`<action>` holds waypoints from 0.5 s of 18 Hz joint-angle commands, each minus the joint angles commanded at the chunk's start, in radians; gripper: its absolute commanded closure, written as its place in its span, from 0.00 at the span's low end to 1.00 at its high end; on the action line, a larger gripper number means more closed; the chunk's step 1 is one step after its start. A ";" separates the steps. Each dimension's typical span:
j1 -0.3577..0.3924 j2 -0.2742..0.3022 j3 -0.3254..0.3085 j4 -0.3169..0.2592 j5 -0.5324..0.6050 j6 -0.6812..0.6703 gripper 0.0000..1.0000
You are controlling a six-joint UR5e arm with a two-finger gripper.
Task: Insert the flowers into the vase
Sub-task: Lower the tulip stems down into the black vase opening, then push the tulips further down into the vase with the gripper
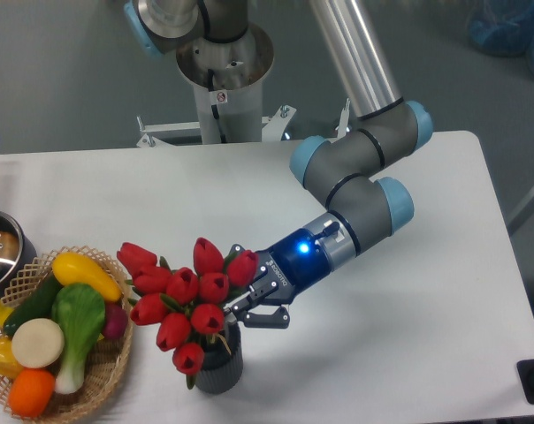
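The red tulips [186,296] stand with their stems down in the dark grey ribbed vase [219,368] near the table's front edge. The buds lean up and to the left, spreading well beyond the vase's mouth. My gripper [249,309] is just right of the bunch, level with the stems above the vase's rim. Its two dark fingers [269,318] are nearly closed, with the tulip stems held between them. The stems are mostly hidden by the buds.
A wicker basket [108,375] of toy vegetables sits at the front left, close to the tulips. A shiny metal pot [0,252] with a blue handle is at the left edge. The arm's base [223,71] stands behind the table.
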 joint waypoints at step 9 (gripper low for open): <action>0.000 -0.018 -0.028 0.000 0.011 0.063 0.88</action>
